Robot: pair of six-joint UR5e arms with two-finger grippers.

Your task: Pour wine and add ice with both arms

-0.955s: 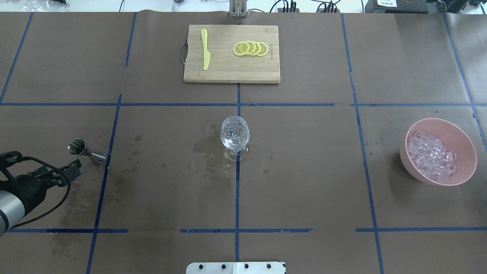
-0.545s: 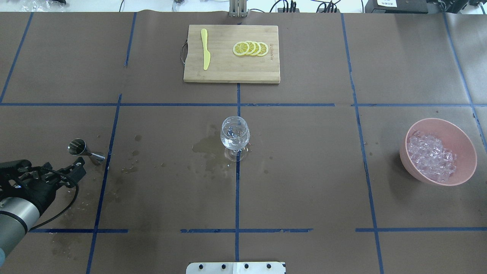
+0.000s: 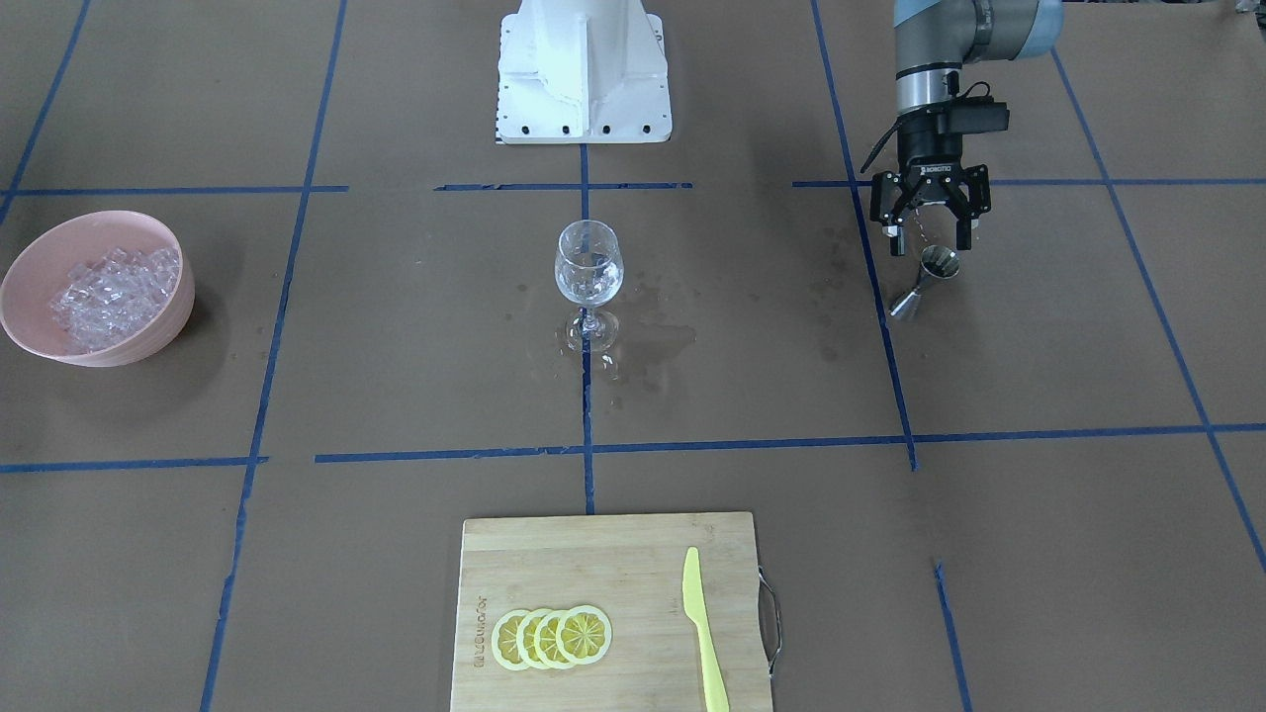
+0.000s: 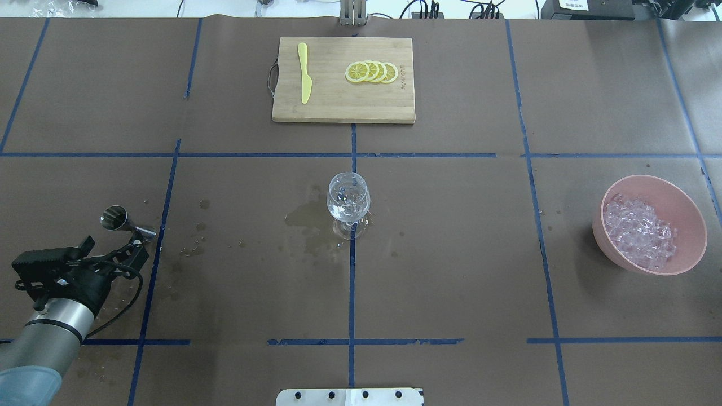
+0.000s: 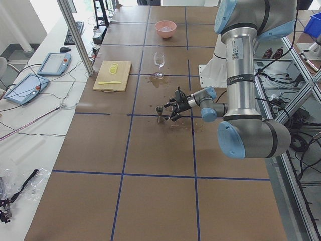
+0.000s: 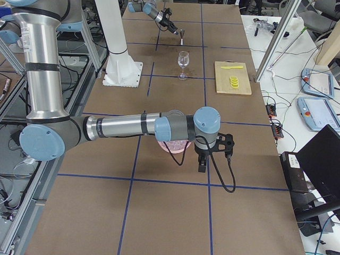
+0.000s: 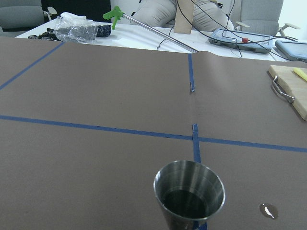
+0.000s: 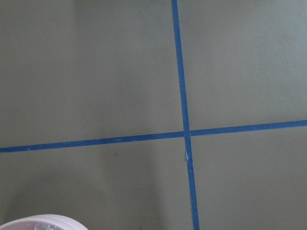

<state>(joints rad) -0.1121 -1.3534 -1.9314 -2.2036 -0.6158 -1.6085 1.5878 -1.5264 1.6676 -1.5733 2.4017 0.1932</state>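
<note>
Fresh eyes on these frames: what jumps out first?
The clear stemmed wine glass at table centre, standing in a dark wet patch. Next, the left gripper, open, close to the small steel jigger on the robot's left, and the pink bowl of clear ice cubes far to its right.

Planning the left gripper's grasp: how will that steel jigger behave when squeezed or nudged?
Probably rigid and light: the jigger looks thin polished metal. Its smooth tapered walls may slip when pinched. Tall on a small base, it could tip if nudged.
</note>
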